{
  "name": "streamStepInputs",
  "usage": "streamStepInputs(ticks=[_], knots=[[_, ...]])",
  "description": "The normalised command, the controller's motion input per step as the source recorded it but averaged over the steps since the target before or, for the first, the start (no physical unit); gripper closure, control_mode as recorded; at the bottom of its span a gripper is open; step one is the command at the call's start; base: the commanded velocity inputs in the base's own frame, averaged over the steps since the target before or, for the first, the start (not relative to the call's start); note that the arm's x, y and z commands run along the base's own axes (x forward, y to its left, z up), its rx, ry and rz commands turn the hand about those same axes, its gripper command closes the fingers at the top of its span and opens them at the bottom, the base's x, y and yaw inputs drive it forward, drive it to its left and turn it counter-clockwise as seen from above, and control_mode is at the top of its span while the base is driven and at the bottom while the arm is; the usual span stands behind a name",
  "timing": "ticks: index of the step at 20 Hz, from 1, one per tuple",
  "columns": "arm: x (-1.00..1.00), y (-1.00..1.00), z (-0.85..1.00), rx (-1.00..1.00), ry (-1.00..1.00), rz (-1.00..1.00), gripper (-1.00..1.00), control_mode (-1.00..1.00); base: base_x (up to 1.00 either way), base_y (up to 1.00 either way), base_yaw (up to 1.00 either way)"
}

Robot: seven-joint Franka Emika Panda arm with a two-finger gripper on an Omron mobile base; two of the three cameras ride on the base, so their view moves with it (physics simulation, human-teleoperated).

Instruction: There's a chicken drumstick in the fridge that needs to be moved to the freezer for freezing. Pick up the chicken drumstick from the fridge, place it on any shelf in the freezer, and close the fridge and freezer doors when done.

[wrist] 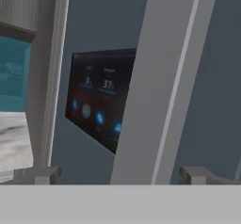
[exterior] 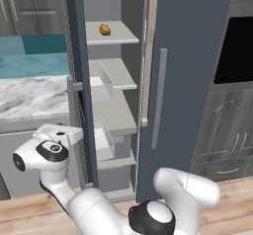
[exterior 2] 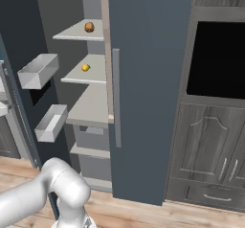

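The chicken drumstick (exterior: 105, 29) (exterior 2: 89, 27), a small golden-brown lump, lies on the top shelf (exterior: 121, 35) (exterior 2: 76, 32) of the freezer. The freezer door (exterior: 76, 56) (wrist: 103, 20) stands wide open, edge-on in the left base view. The fridge door (exterior: 192, 81) (exterior 2: 148, 78) on the right looks shut. My gripper (wrist: 120, 176) is open on the outer side of the freezer door. Its grey bar handle (wrist: 160, 100) runs up between my fingertips (wrist: 37, 175), just right of the black panel of lights (wrist: 101, 105). The arm's hand (exterior: 59, 134) sits left of the door edge.
A small orange round item (exterior 2: 85, 67) rests on the second shelf. White bins (exterior 2: 38, 71) (exterior 2: 50, 121) hang on the inside of the open door. A marble counter (exterior: 29, 98) lies left of the door. A black wall oven (exterior 2: 220, 59) with cabinets below stands right.
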Motion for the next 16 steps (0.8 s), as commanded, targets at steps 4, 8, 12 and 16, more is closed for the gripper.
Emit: streamStepInputs(ticks=[4,8,12,16], knots=[[0.30,0.19,-0.23,-0.07,0.01,0.00,-1.00,-1.00,0.00,0.00,0.00],[0.14,-0.01,-0.08,-0.02,0.00,0.00,-1.00,-1.00,0.00,0.00,0.00],[0.12,-0.38,-0.01,0.00,0.00,0.00,-1.00,-1.00,0.00,0.00,0.00],[0.18,-0.66,-0.02,0.00,0.00,0.00,-1.00,-1.00,0.00,0.00,0.00]])
